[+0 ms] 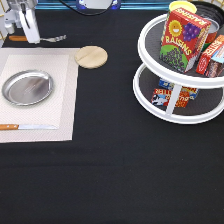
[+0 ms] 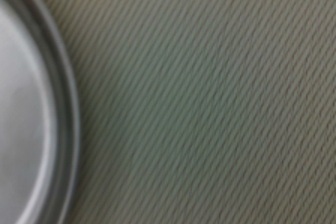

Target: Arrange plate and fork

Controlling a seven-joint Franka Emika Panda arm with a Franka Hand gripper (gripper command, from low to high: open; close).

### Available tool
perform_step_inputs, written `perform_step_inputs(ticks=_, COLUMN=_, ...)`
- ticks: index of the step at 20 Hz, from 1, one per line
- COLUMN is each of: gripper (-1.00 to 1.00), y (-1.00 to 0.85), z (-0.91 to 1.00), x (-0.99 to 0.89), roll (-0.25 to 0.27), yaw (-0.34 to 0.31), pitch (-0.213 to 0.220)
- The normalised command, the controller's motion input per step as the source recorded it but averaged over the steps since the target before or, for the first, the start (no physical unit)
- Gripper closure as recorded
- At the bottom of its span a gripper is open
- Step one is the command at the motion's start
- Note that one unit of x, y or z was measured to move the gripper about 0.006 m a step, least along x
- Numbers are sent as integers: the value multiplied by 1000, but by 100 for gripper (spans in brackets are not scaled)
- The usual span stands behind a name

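The shiny silver plate [image 1: 27,87] lies flat on a pale woven placemat [image 1: 62,100] at the exterior view's left. Its rim also shows in the wrist view [image 2: 60,115], next to the mat's weave [image 2: 210,115]. The fork [image 1: 50,38] shows against the black cloth above the mat, tines toward the exterior view's right, and its orange-brown handle is partly behind the gripper. My gripper [image 1: 19,36] hangs at the exterior view's top left with its two white fingers nearly shut, most likely holding the fork. The fork's handle shows to the left of them.
A knife [image 1: 27,126] with an orange-brown handle lies along the mat's lower edge. A round light-wood disc [image 1: 91,56] sits at the mat's top right corner. A white two-tier turntable [image 1: 175,107] with a raisin box [image 1: 182,37] and other packets stands at the right.
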Motion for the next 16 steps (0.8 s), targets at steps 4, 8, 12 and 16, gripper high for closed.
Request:
perform_step_inputs(ticks=4, gripper=100, y=-183, z=0, x=591, roll=0, yaw=-146, pitch=56)
perform_step_inputs(ticks=8, gripper=100, y=-18, z=-38, x=434, roll=2, yaw=-210, pitch=59)
perform_step_inputs(ticks=12, gripper=100, y=-91, z=-94, x=-68, roll=66, yaw=-228, pitch=71)
perform_step_inputs(ticks=16, gripper=100, y=0, z=-74, x=-346, roll=69, yaw=-48, pitch=35)
